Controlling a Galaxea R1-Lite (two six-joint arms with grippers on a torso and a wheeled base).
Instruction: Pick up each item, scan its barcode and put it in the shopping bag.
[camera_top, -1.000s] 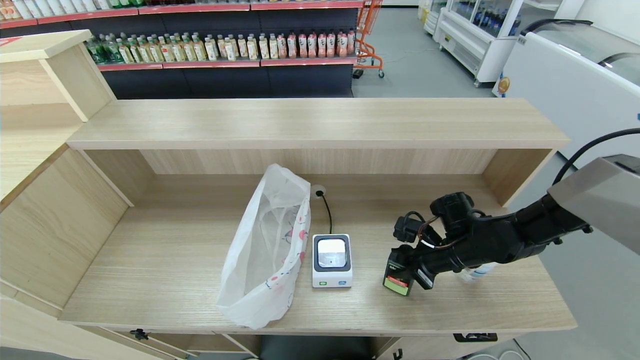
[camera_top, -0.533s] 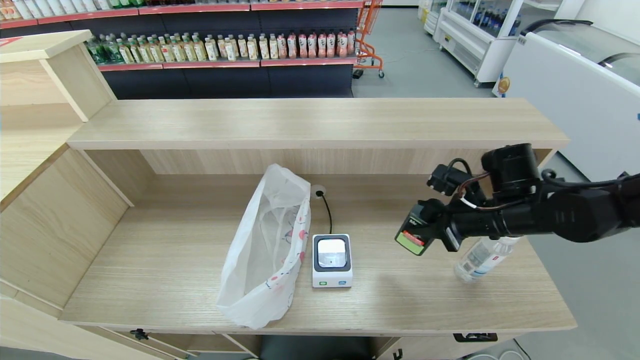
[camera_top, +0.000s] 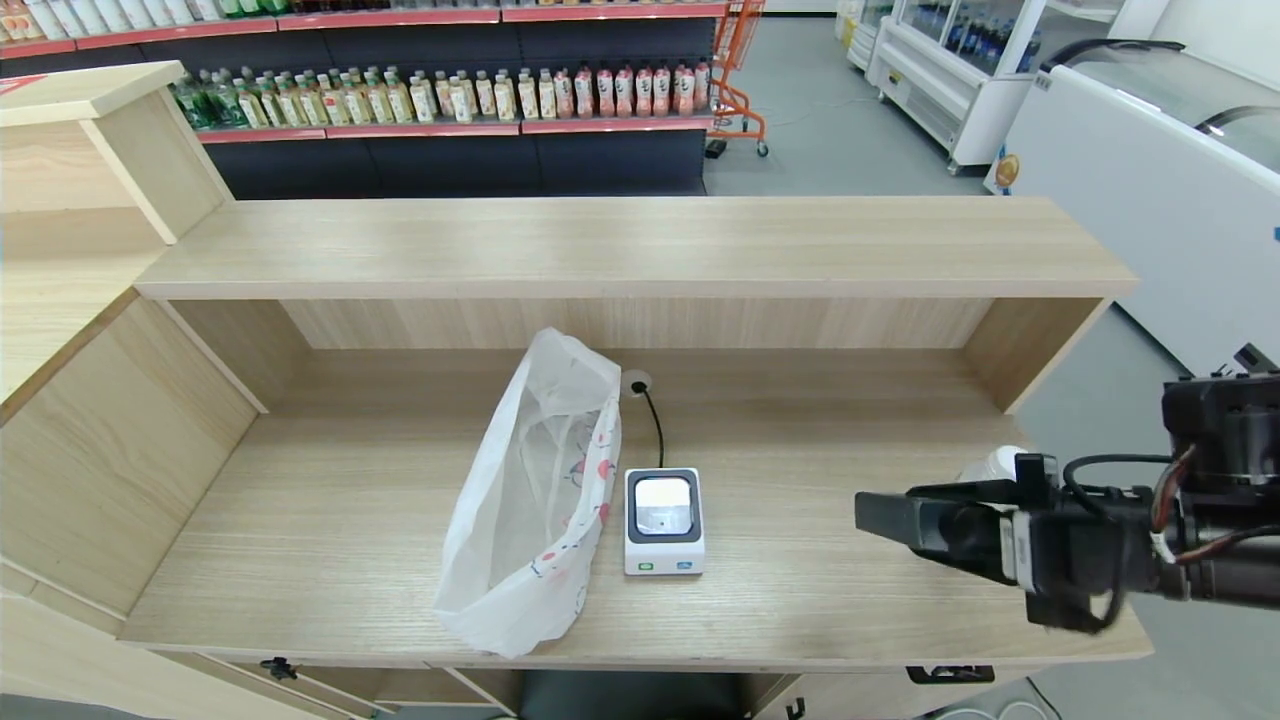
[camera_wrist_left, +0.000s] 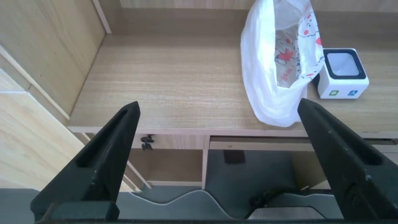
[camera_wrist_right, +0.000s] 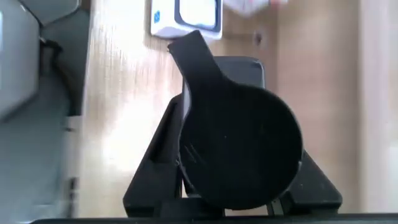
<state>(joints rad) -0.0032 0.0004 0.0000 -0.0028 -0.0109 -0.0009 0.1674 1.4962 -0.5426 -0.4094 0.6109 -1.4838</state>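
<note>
Container (camera_top: 888, 520), black, squat and hard-sided, seems light, stiff, slippery; a hold across its flanks suits it. Right gripper (camera_top: 960, 530) clamps it over the wooden counter's (camera_top: 800, 620) right front corner. White box scanner (camera_top: 663, 520) and translucent plastic shopping bag (camera_top: 530, 510) sit mid-counter. Left gripper (camera_wrist_left: 217, 109) hangs spread.

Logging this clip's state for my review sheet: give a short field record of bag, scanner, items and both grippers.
shopping bag: lying open on the counter, just left of the scanner
scanner: window up, nothing over it
right gripper: fingers shut on a dark item, held right of the scanner
bottle: on the counter behind the right arm, mostly hidden
left gripper: fingers open, empty, before the counter's front edge
</note>
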